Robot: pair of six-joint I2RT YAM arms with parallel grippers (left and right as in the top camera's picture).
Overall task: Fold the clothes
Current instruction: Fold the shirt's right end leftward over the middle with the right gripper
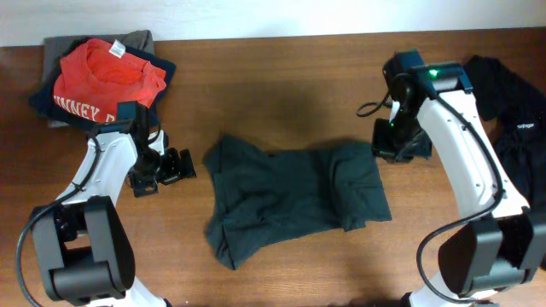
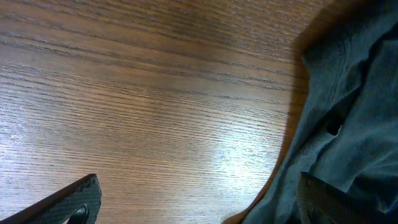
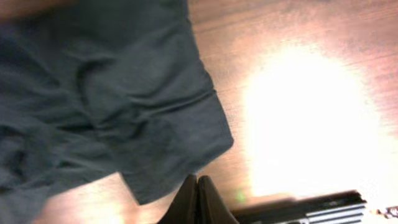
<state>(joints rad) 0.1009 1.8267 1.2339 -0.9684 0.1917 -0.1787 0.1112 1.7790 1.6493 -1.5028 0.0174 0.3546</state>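
Note:
A dark charcoal garment (image 1: 290,200) from the clothes lies crumpled in the middle of the wooden table (image 1: 281,85); no lettering shows. My left gripper (image 1: 177,165) hovers open just left of it. In the left wrist view one finger (image 2: 74,200) is over bare wood and the other (image 2: 329,202) over the garment's edge (image 2: 354,93). My right gripper (image 1: 397,147) is at the garment's upper right corner. In the right wrist view it (image 3: 198,182) is shut, tips at the hem of a flat sleeve (image 3: 112,93), with no fabric visibly pinched.
A stack of folded clothes topped by an orange-red shirt (image 1: 107,72) sits at the back left corner. A black garment (image 1: 512,111) lies at the right edge behind my right arm. A bright glare covers the wood (image 3: 305,118) beside the sleeve.

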